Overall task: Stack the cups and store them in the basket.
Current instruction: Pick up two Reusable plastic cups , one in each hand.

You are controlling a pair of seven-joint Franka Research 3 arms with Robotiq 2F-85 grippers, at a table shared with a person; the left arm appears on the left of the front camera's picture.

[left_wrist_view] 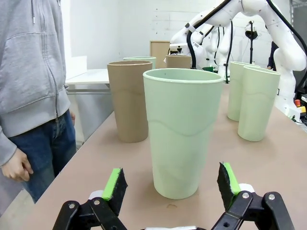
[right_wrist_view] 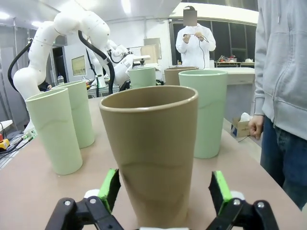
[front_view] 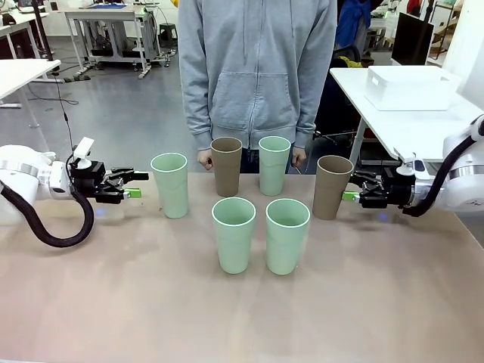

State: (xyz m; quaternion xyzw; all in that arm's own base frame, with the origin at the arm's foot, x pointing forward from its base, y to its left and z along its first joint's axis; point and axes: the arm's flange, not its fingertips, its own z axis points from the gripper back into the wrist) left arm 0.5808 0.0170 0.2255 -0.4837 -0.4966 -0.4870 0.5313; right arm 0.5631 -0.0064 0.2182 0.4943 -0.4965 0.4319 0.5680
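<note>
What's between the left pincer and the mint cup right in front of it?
Nothing, just bare table between the left pincer and that mint cup. The front view shows the gap plainly.

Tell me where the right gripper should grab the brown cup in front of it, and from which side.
Take the tan cup across its lower wall, coming in level from the robot's right, where the right gripper is lined up. It stands upright and narrows toward its base, so the open jaws straddle it there; probably the steadiest hold.
</note>
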